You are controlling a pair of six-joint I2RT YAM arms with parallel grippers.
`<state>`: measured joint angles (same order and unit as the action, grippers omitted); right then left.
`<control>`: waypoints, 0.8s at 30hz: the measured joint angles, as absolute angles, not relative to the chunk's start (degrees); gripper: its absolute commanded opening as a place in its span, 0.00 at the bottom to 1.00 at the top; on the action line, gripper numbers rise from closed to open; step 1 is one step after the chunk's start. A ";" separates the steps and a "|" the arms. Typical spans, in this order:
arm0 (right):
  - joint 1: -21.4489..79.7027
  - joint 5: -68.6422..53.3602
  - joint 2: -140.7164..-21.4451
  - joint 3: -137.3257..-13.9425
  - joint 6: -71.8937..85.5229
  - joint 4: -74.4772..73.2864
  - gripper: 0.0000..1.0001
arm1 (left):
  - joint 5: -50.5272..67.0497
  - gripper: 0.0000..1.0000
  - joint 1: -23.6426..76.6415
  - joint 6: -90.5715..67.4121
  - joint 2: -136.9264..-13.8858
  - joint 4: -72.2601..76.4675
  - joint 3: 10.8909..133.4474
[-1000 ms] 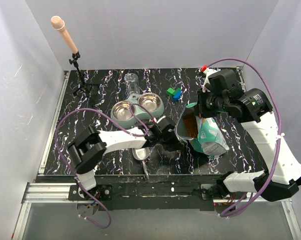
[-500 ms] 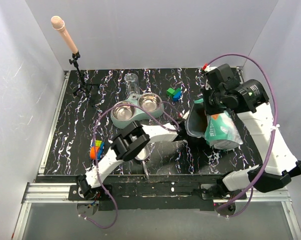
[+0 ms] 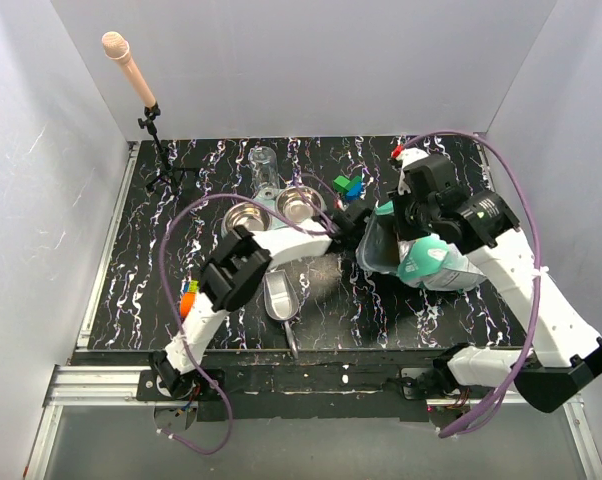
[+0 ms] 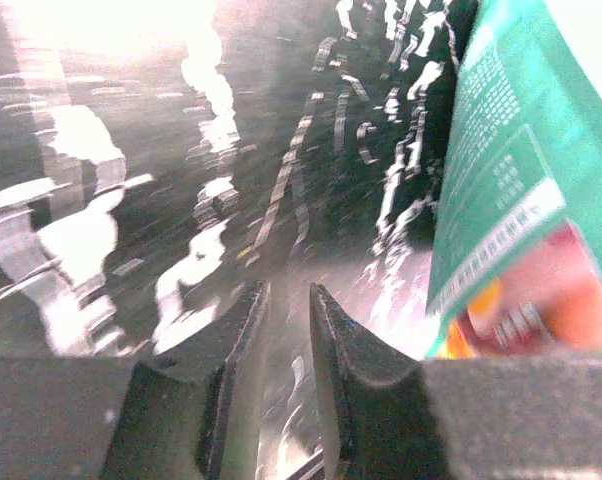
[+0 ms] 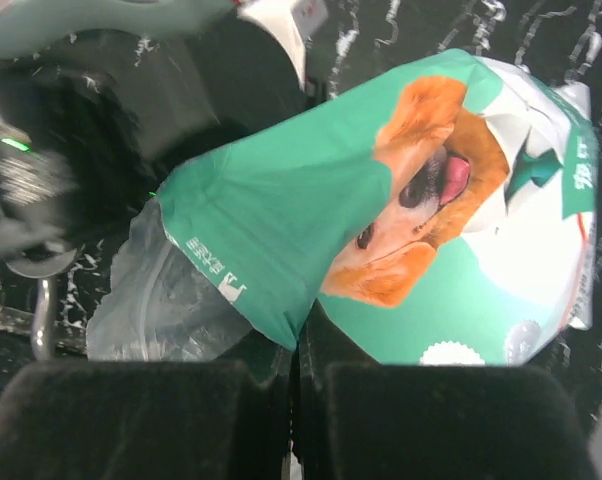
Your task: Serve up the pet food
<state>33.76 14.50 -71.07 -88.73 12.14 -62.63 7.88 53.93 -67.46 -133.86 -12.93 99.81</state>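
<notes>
One gripper works at the mouth of a bag while the other moves beside it.

**Right gripper** [image 5: 294, 352]: its fingers are pressed together on a fold of the bag [image 5: 311, 220] near the opening. This lifts that edge, so the mouth is held up and turned toward the left arm. A clear inner liner [image 5: 151, 300] bulges out beside the pinch.

**Left gripper** [image 4: 286, 300]: its fingers stand a narrow slit apart with nothing between them, low over the table [image 4: 101, 230]. The bag's printed side is just to their right. From above, this gripper is moving quickly beside the bag's mouth, neither holding the opening nor carrying anything.

**Pet food**: no kibble shows in any view. It is judged to lie inside the bag, behind the wall and liner.

**Metal scoop** [image 3: 279, 297]: it lies unheld on the table below the left arm, well apart from the bag. Scooping is therefore judged not yet begun.

**Twin steel bowls** [image 3: 249, 216]: they sit in a teal stand beyond the left arm, near the bag's mouth, ready to receive. No food shows in them.

**Farther back**: green and blue blocks [image 3: 347, 185], a clear bottle [image 3: 264, 163] and a microphone stand [image 3: 131, 75] at the far left.

**Surface**: black with white marbling, and glossy enough to throw glare in the left wrist view.

**Room**: plain pale walls [image 3: 311, 60] on three sides, with a metal rail [image 3: 101, 385] along the near edge by the arm bases.
</notes>
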 measured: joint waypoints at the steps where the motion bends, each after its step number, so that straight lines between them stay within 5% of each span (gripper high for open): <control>1: 33.91 13.63 -70.04 -87.02 12.29 -61.34 0.01 | 8.21 0.27 52.95 -64.10 -130.89 -16.99 98.17; 8: 34.17 6.52 -66.35 -75.50 15.16 -52.97 0.01 | 5.91 0.48 49.56 -48.58 -103.13 -39.44 88.77; 13: 36.64 -2.04 -75.26 -74.24 20.53 -49.93 0.01 | 4.29 0.63 48.82 -46.15 -81.97 -51.53 82.96; 18: 39.35 -1.48 -85.89 -80.03 21.39 -54.70 0.01 | 0.21 0.64 47.64 -45.52 -74.28 -60.77 79.29; 24: 35.77 6.96 -80.31 -91.35 19.64 -64.90 0.01 | -2.70 0.60 47.62 -47.03 -77.08 -64.79 70.67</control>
